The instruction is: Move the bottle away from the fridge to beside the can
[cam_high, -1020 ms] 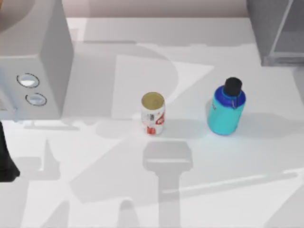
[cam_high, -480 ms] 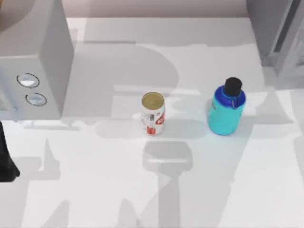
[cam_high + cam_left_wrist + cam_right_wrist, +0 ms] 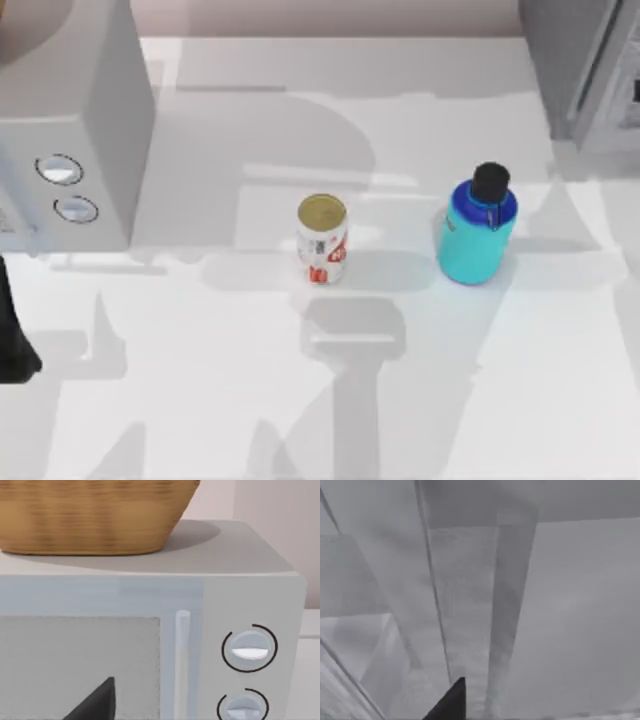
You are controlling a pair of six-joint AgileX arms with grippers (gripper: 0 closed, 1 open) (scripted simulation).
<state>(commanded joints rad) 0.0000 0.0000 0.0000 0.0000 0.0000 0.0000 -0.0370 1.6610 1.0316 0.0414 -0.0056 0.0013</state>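
The cyan bottle [image 3: 477,240] with a black cap stands upright right of the table's middle, a short way in front of the fridge [image 3: 575,70] at the back right corner. The white and red can [image 3: 322,240] with a gold top stands upright at the table's middle, about a bottle's width to the left of the bottle. Neither gripper touches either one. A dark part of my right gripper [image 3: 449,702] shows close against the fridge's grey panels [image 3: 470,605]. A dark part of my left gripper [image 3: 97,705] faces the grey box.
A grey box with two round dials [image 3: 70,130] fills the back left, with a woven basket [image 3: 90,515] on top. My left arm [image 3: 10,340] is parked at the table's left edge. Open tabletop [image 3: 400,400] lies in front of the can and bottle.
The fridge's door at the back right has swung from open towards shut, and shadows on the table's right side have shifted. Bottle, can and left arm have not moved.
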